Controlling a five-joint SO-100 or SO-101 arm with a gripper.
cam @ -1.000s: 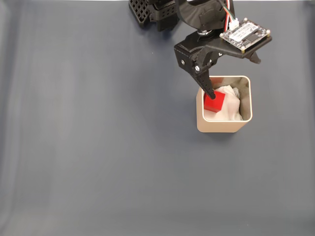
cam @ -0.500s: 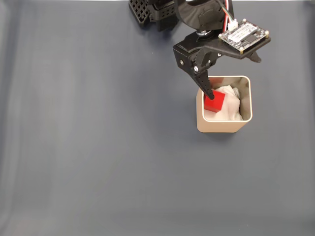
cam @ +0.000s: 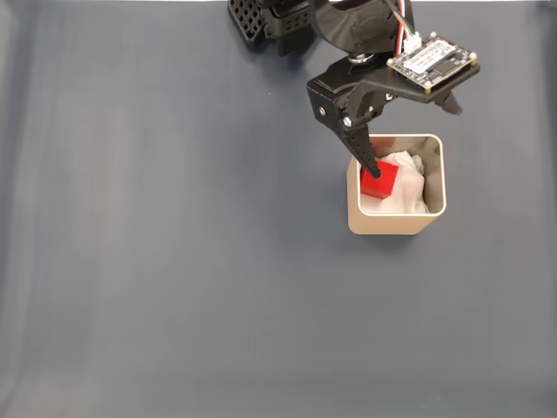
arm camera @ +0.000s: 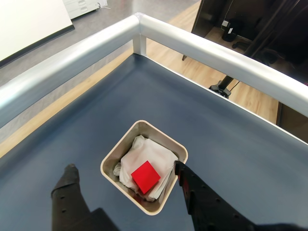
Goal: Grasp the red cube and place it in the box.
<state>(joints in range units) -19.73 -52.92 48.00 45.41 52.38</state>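
Small bright red cube point(arm camera: 146, 176) lying on white paper lining point(arm camera: 153, 157) inside beige square box point(arm camera: 124, 143). Black two-finger gripper point(arm camera: 124, 173) hovering above, fingers spread apart, gripping nothing.

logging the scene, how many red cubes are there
1: the red cube lies on white paper inside the box, below the open gripper. None seen elsewhere; paper folds could hide something.

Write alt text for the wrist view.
The red cube lies on white paper inside the box, released, on a dark blue table. The open hand hangs above, one finger at each side of the box.
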